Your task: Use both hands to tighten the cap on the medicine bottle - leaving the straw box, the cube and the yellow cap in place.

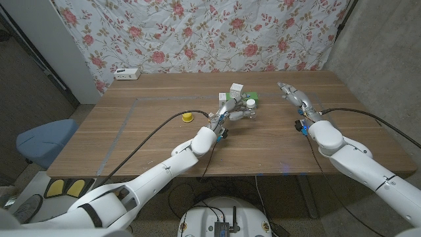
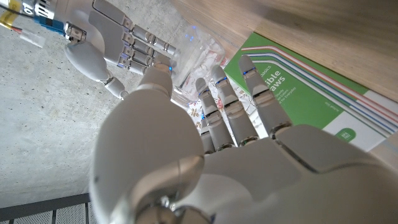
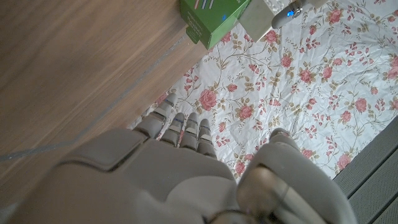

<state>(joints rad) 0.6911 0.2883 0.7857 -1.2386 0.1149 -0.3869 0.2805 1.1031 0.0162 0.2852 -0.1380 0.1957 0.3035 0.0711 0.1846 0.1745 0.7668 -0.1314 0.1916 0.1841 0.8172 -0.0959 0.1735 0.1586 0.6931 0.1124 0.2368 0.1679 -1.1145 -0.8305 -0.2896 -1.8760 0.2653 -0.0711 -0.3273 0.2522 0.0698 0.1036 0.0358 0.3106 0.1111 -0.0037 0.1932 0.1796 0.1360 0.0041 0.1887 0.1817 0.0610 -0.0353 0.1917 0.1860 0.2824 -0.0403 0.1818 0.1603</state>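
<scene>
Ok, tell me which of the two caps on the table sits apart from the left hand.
The yellow cap. It lies alone on the bare wood, off to the robot's left of the left hand, while the white cap tops the medicine bottle right at that hand.

This looks like a makeshift robot test room, not a home or shop. A flowered cloth (image 1: 197, 33) hangs creased as a backdrop behind a plain wooden table (image 1: 131, 131), and bare grey concrete wall (image 1: 388, 52) stands on the right. Black cables (image 1: 145, 138) trail across the tabletop to the robot arms. A white power strip (image 1: 127, 74) sits at the table's far edge. A blue chair seat (image 1: 43, 139) stands beside the table on the left, over a dark floor. Thin taped lines (image 1: 125, 122) mark out an area on the wood.
</scene>
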